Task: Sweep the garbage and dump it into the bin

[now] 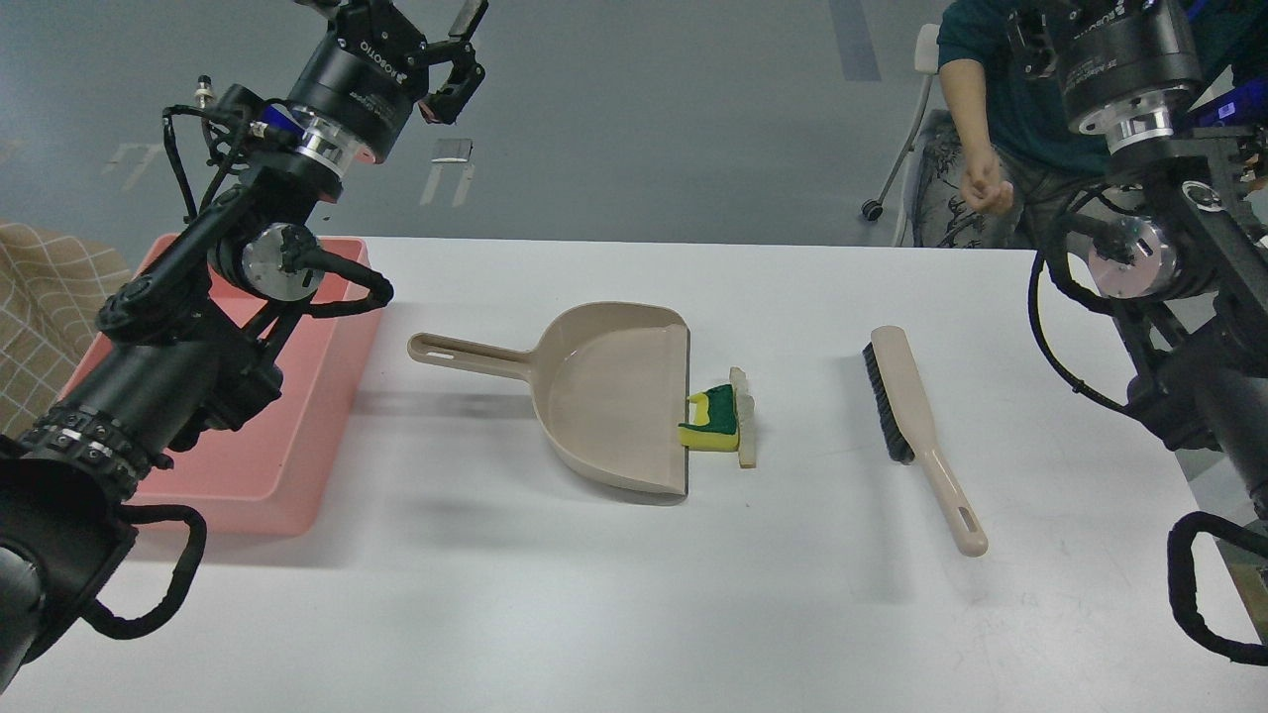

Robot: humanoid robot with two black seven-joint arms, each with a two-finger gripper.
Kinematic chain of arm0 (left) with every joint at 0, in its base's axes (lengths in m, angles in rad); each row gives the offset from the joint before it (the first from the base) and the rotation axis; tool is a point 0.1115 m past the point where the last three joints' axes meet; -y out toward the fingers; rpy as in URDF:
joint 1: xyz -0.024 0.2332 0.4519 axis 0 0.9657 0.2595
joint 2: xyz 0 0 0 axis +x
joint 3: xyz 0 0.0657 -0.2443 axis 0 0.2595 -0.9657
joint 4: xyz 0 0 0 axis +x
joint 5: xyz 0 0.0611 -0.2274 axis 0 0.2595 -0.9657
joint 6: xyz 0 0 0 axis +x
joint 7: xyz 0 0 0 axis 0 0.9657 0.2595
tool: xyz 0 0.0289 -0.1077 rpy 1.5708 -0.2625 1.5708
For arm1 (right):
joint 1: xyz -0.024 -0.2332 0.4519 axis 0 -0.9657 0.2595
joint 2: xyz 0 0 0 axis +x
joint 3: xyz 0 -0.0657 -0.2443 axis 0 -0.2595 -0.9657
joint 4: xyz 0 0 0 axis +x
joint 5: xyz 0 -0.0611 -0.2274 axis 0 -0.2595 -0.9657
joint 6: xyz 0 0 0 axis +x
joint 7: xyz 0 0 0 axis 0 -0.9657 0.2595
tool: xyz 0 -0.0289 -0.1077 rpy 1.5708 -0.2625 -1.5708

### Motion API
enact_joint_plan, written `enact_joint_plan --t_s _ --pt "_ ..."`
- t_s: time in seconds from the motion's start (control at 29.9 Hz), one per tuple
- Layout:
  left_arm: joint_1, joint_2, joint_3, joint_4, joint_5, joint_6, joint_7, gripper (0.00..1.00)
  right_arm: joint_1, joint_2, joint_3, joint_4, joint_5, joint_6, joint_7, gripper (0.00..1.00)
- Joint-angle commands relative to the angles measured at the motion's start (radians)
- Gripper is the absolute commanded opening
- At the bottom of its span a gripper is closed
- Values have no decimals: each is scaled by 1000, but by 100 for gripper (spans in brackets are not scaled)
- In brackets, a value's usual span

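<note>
From the head view, a white table [614, 594] is filling most of the scene. The shallow rectangular salmon-pink plastic bin [287, 436] is sitting at the table's left edge, partly hidden behind the left arm. Right of it, a beige plastic dustpan [604, 396] is lying flat near the table's middle, its handle pointing left toward the bin and its open lip facing right. The garbage is resting just at that lip: a small yellow sponge piece with a green layer [715, 421] is touching the dustpan's edge, and a thin pale-beige bread-like slice [746, 426] is lying against the sponge's right side. Further right, well apart, a beige brush with black bristles [916, 426] is lying on the table, its handle pointing toward the near side.

The left gripper [436, 45] is hanging high above the far left of the table, its fingers standing apart and holding nothing. The right gripper is running out of the top edge, so its state cannot be told. A person in a dark teal top [991, 89] is sitting beyond the table's far right corner.
</note>
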Motion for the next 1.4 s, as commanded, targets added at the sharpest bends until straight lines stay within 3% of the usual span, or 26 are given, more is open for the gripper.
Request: enact_joint_plan --t_s 0.0,0.17,0.64,0.84,1.0,1.37 --pt "1 18 3 11 -2 -1 0 98 10 -3 4 -16 0 -6 0 100" --pt "-8 24 44 71 0 0 0 98 35 -4 -3 -66 9 -6 0 100" --pt "-8 79 75 88 1 5 0 98 26 0 -12 -93 9 -17 -17 100" --pt "-13 76 72 85 3 11 -66 98 33 0 -92 -93 14 -3 -22 100" --pt "-11 70 73 85 3 74 -70 98 38 -1 -109 -96 15 26 -55 100" --pt "-1 61 75 73 7 74 -63 98 36 -7 -109 -90 35 29 -63 100"
